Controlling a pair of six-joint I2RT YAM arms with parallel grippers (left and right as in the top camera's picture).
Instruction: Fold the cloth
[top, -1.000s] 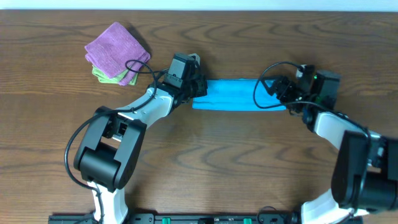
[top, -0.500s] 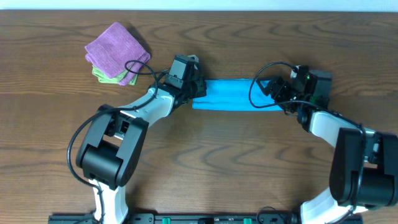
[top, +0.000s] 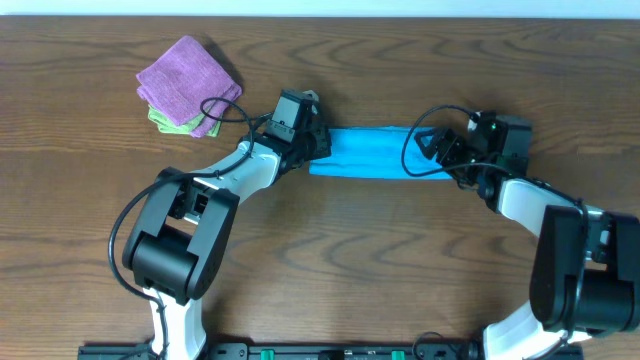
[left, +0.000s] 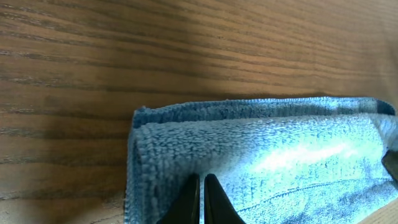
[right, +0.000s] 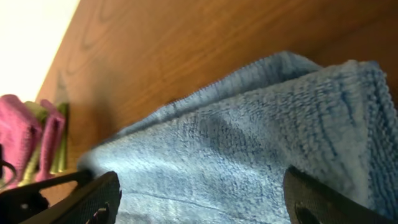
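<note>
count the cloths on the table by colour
blue cloth: 1
purple cloth: 1
green cloth: 1
total: 3

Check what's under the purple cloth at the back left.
A green cloth shows under the purple cloth, with only its near edge visible. The rest of it, and anything beneath, is covered.
</note>
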